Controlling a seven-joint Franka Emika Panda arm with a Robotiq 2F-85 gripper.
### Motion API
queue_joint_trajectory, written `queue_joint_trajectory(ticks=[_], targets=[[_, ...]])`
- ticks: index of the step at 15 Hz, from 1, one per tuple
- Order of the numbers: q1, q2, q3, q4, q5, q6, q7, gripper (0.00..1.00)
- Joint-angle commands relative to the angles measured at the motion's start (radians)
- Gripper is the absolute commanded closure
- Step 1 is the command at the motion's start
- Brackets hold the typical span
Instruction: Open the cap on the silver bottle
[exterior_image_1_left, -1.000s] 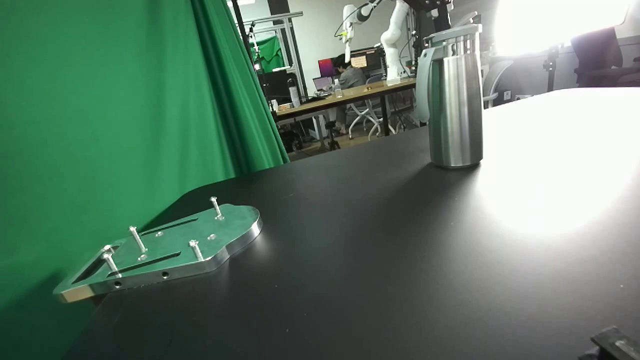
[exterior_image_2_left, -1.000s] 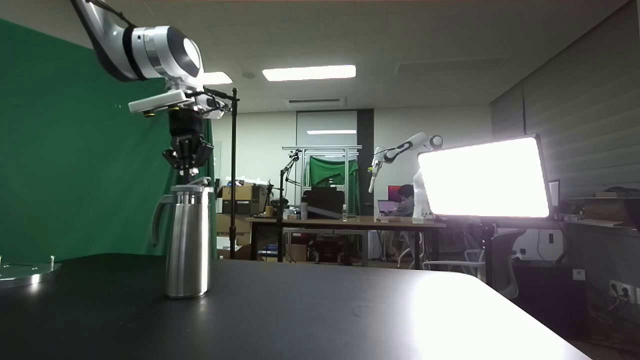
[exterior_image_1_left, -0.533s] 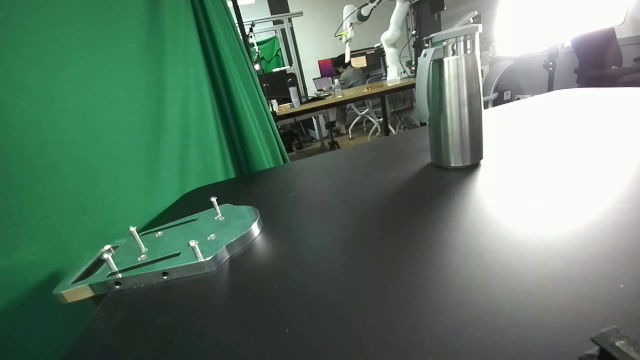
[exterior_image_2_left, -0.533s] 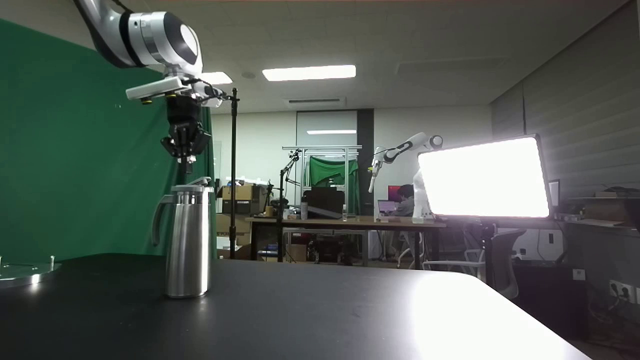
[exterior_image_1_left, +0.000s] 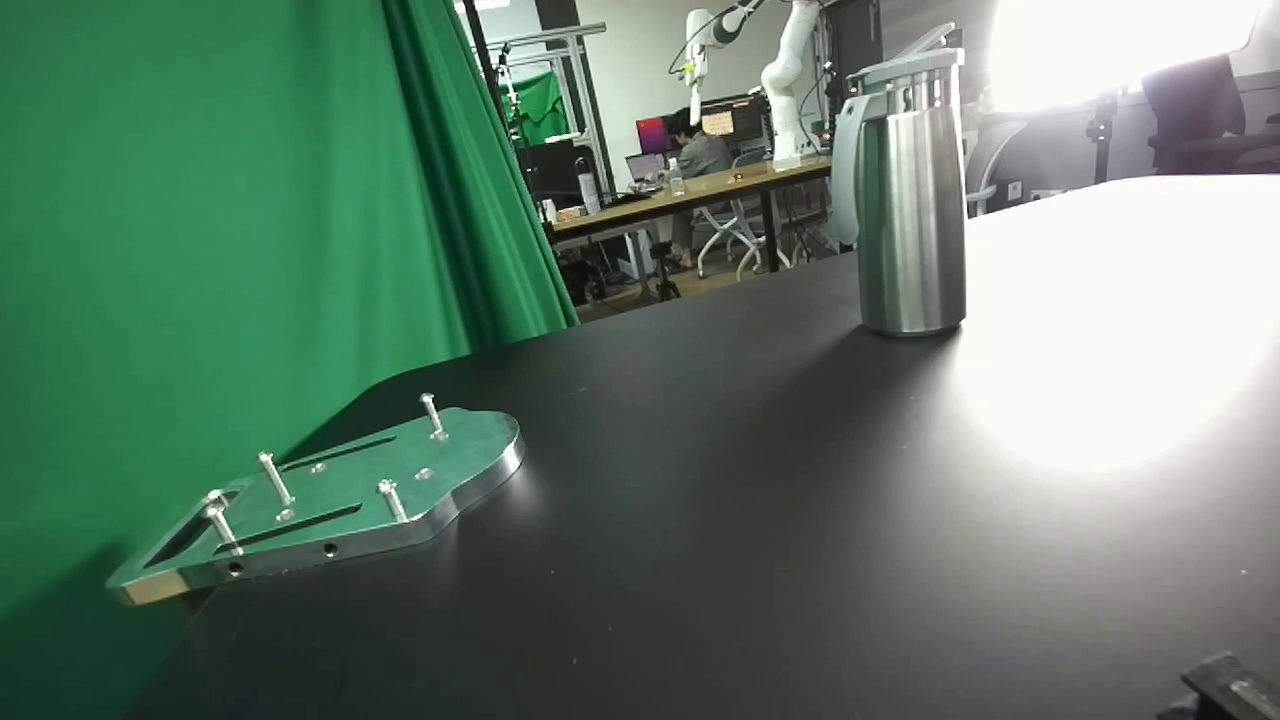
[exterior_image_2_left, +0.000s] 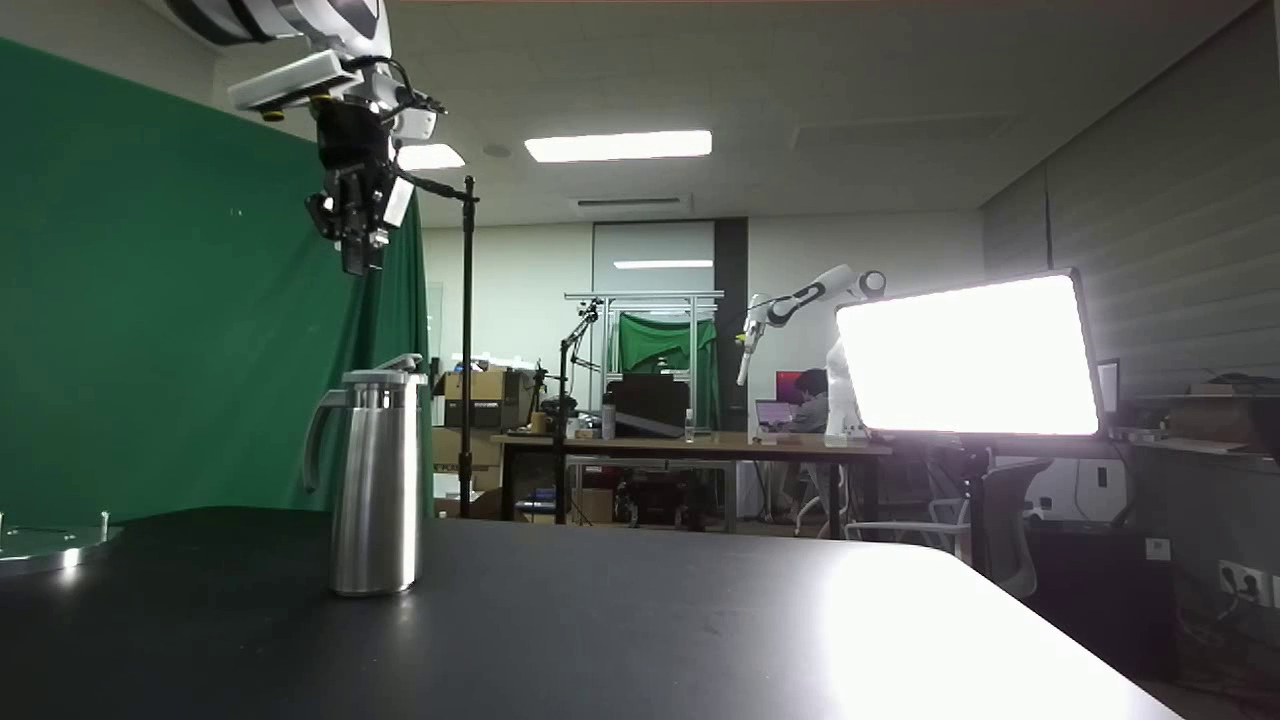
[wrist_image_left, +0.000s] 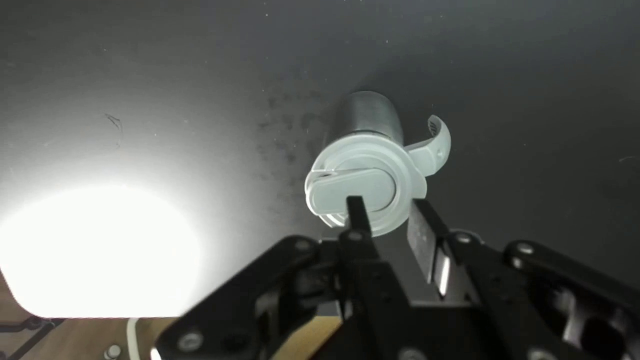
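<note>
The silver bottle stands upright on the black table in both exterior views (exterior_image_1_left: 912, 220) (exterior_image_2_left: 375, 500), and its body also shows in the wrist view (wrist_image_left: 368, 110). Its greyish cap (exterior_image_1_left: 905, 68) sits on top, and it also shows in the other views (exterior_image_2_left: 382, 377) (wrist_image_left: 367, 186). A flap on the cap (exterior_image_1_left: 930, 40) is tilted up at one end. My gripper (exterior_image_2_left: 360, 268) hangs well above the cap, apart from it. In the wrist view the gripper's fingers (wrist_image_left: 388, 202) are parted with nothing between them. The left finger overlaps the cap in that view.
A grey handle (exterior_image_1_left: 846, 170) sticks out from the bottle's side. A flat plate with pegs (exterior_image_1_left: 460, 440) lies at the table's edge by the green curtain (exterior_image_1_left: 250, 200). A bright light panel (exterior_image_2_left: 970, 355) stands beyond the table.
My gripper has risen from just above the cap to well above it, and has left the view of one exterior camera. The bottle and the tilted flap look unchanged.
</note>
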Motion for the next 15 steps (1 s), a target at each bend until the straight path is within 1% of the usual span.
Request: queue_joint_trajectory(ticks=[1, 5, 7, 9, 10, 11, 15], targets=[[-0.027, -0.066, 0.005, -0.030, 0.006, -0.062, 0.037, 0.41], [-0.048, -0.106, 0.006, -0.040, 0.006, -0.098, 0.041, 0.13], [-0.055, -0.121, 0.007, -0.045, 0.004, -0.107, 0.045, 0.02], [-0.065, -0.134, 0.010, -0.054, -0.007, -0.107, 0.076, 0.00], [-0.061, -0.100, 0.008, -0.029, 0.000, -0.097, 0.019, 0.04], [-0.064, -0.107, 0.008, -0.034, 0.000, -0.097, 0.025, 0.00], [-0.066, -0.114, 0.009, -0.041, 0.000, -0.097, 0.035, 0.00]])
